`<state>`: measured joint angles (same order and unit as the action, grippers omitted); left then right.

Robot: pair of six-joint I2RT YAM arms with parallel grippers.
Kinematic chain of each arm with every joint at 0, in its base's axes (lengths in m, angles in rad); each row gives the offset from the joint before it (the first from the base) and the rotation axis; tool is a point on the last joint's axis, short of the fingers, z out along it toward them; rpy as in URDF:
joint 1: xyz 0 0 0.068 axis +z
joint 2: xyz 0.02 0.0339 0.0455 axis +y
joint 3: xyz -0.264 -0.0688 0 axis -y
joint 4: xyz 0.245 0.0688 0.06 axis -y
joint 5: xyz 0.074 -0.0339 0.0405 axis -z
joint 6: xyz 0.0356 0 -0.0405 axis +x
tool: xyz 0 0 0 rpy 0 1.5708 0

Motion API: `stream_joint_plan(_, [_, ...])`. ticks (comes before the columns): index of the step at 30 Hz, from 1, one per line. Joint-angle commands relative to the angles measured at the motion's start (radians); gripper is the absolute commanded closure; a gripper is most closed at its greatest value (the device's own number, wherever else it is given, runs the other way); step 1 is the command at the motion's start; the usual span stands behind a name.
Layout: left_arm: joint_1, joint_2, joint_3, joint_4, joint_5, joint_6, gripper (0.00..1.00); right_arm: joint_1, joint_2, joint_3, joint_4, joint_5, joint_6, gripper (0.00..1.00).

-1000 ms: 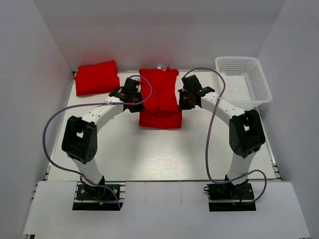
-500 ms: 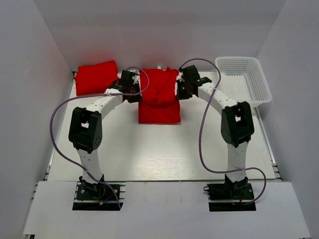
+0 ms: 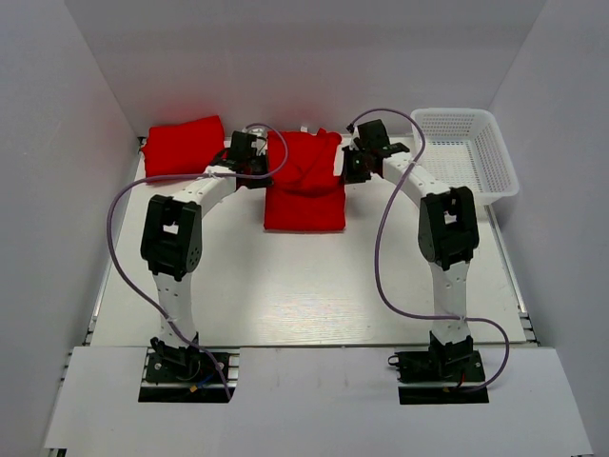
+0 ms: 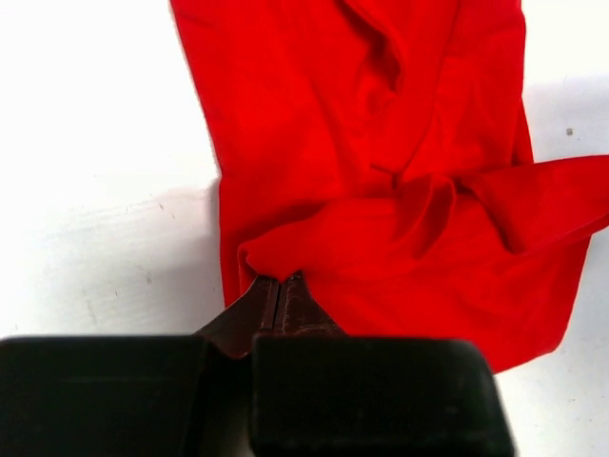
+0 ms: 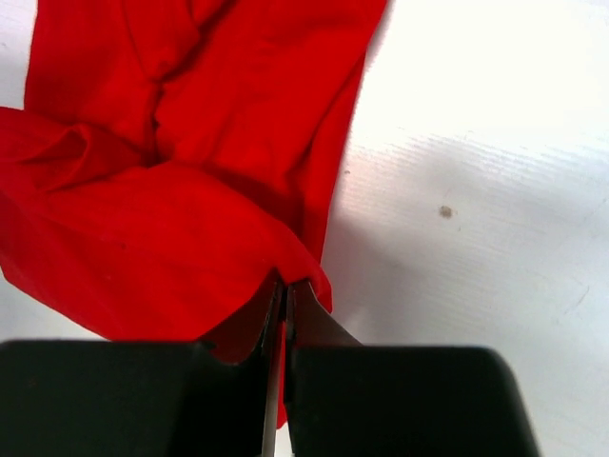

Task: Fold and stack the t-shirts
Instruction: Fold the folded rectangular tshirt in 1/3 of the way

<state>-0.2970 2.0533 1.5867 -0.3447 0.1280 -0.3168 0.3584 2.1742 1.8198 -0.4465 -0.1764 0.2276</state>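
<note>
Symmetry explains the hold: the left gripper (image 4: 279, 288) and the right gripper (image 5: 284, 293) each have their fingers closed tight on a pinch of red cloth, one at the nine o'clock edge and one at the three o'clock edge of the same t-shirt (image 3: 303, 205). That way, I judge, a fold can be carried across evenly without one side dragging. This t-shirt lies on the white table (image 3: 304, 295) toward twelve o'clock from its centre. Its six o'clock half is flat and square, and its twelve o'clock half is bunched between the two wrists, which suggests a lengthwise fold partly made and not yet laid smooth. A second t-shirt (image 3: 186, 148) sits at about ten o'clock, already a compact block and apart from the one in hand; it looks like the start of the stack. The white lattice basket (image 3: 455, 113) stands at two o'clock, well apart from both. Much stays hidden. From above, the wrist bodies cover the jaws, so only the wrist cameras show the grip. In those views the pads are buried in cloth, and I cannot tell how many layers each pinch holds. Collar and sleeves are lost among the wrinkles, and the wrist views cut off the garment's edges.
</note>
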Motion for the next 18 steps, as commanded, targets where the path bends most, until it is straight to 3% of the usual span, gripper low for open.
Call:
stream_joint_plan(1, [0.021, 0.005, 0.038, 0.067, 0.05, 0.024, 1.0, -0.013, 0.018, 0.041, 0.072, -0.07, -0.034, 1.0])
stream_joint_plan(3, [0.021, 0.016, 0.047, 0.067, 0.05, 0.035, 1.0, -0.018, 0.035, 0.058, 0.071, -0.084, -0.042, 1.0])
stream_joint_plan(6, [0.03, 0.028, 0.07, 0.042, 0.041, 0.022, 0.58, -0.016, 0.062, 0.075, 0.069, -0.086, -0.073, 0.94])
stream_joint_plan(7, [0.03, 0.028, 0.079, 0.032, 0.041, 0.022, 0.33, -0.018, 0.07, 0.103, 0.059, -0.087, -0.074, 0.79])
stream_joint_plan(8, [0.03, 0.028, 0.079, 0.032, 0.03, 0.022, 0.03, -0.018, 0.079, 0.117, 0.049, -0.084, -0.073, 0.44])
stream_joint_plan(9, [0.039, 0.028, 0.096, 0.02, 0.012, 0.033, 0.0, -0.019, 0.087, 0.13, 0.04, -0.071, -0.073, 0.33])
stream_joint_plan(10, [0.039, 0.028, 0.125, -0.005, 0.012, 0.033, 0.0, -0.016, 0.087, 0.147, 0.04, -0.066, -0.074, 0.1])
stream_joint_plan(15, [0.048, -0.004, 0.17, -0.06, -0.021, 0.058, 0.0, -0.012, 0.008, 0.113, 0.057, -0.037, -0.094, 0.1])
stream_joint_plan(18, [0.048, -0.08, 0.069, -0.06, -0.031, 0.058, 0.0, -0.007, -0.071, 0.017, 0.077, -0.014, -0.1, 0.1])
